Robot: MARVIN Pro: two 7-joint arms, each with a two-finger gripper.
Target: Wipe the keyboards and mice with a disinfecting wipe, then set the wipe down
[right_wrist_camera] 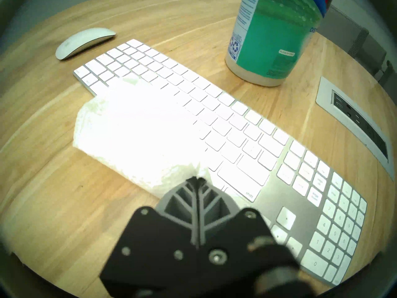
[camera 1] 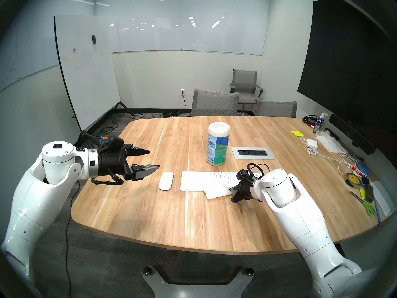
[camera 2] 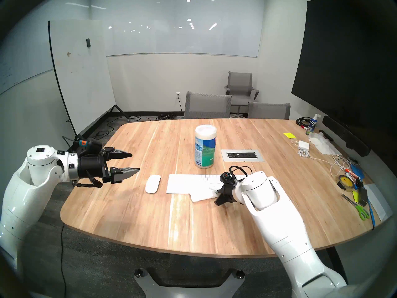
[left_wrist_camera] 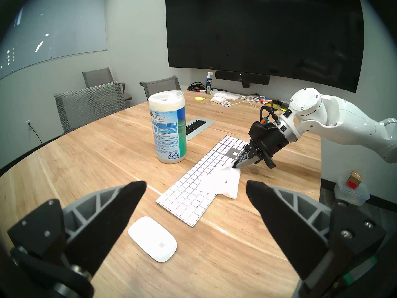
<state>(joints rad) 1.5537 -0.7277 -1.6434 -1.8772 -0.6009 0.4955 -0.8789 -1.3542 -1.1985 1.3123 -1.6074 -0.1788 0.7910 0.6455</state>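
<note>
the wipe (right_wrist_camera: 137, 127) lies spread over the near middle of the keyboard (right_wrist_camera: 247, 127), part of it on the keys and part hanging over the front edge onto the wooden surface (right_wrist_camera: 53, 194). the right tool (right_wrist_camera: 197, 179) has its two fingers pressed together, pinching the wipe's near corner, and it points down at a slant over the keyboard's front edge. in the left wrist view the same pinch shows at the wipe's raised corner, with the rest of the sheet draped toward the keyboard's left half.

the keyboard is slim and white with a silver frame and a number pad at its right end, lying flat and lengthwise across the surface. the white mouse (camera 1: 166, 181) sits just beside the keyboard's left end, apart from it and untouched by the wipe. behind the keyboard stands the wipes canister (camera 1: 218, 146), upright with a blue-green label, and to its right a power outlet panel (camera 1: 253, 152) is set into the surface.

the left tool (camera 1: 152, 159) hovers above the surface's left edge, fingers spread wide with nothing between them, aimed toward the mouse and well apart from it.
</note>
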